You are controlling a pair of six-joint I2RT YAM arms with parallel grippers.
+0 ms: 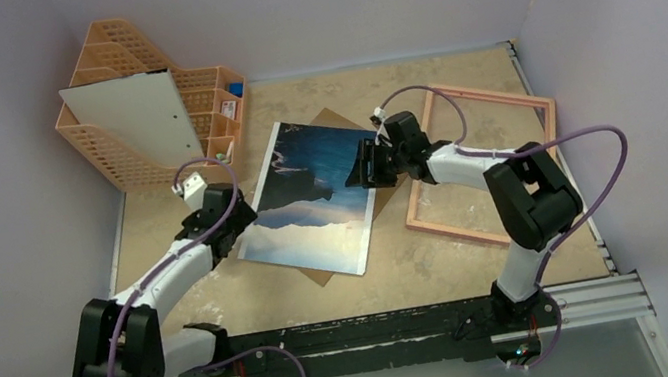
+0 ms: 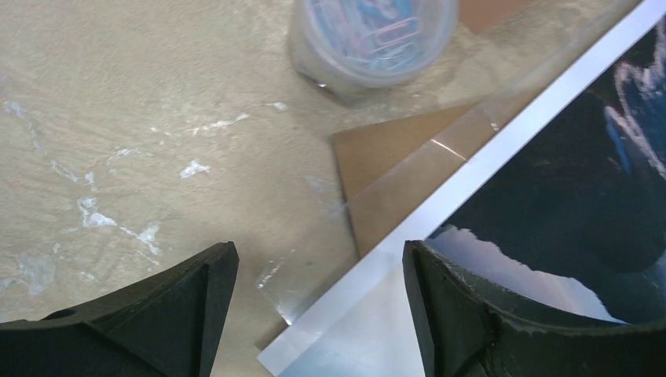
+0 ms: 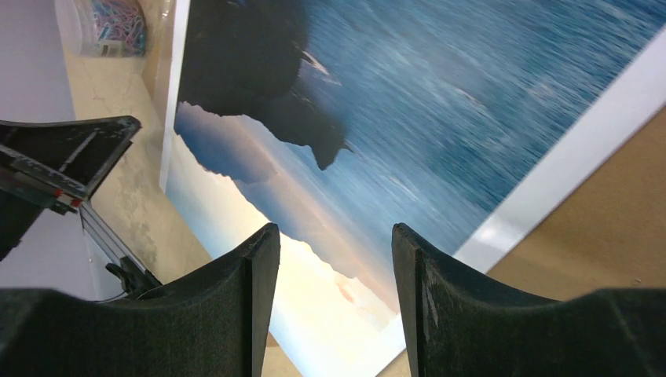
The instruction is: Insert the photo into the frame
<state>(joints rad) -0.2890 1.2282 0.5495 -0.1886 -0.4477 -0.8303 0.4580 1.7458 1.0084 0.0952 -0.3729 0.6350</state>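
The photo (image 1: 316, 196), blue sea and dark mountains with a white border, lies face up mid-table on a brown backing board (image 1: 323, 273). It also shows in the left wrist view (image 2: 565, 188) and the right wrist view (image 3: 408, 118). The frame (image 1: 482, 160), peach-orange, lies flat and empty at the right. My left gripper (image 1: 244, 221) is open over the photo's left edge (image 2: 318, 294), one finger over the print. My right gripper (image 1: 362, 166) is open just above the photo's right part (image 3: 334, 271). A clear sheet's corner (image 2: 275, 306) pokes out under the print.
An orange mesh file rack (image 1: 149, 101) stands at the back left with a white board (image 1: 132, 119) leaning on it. A clear tub of paper clips (image 2: 369, 35) sits beside the photo's left edge. Grey walls enclose the table.
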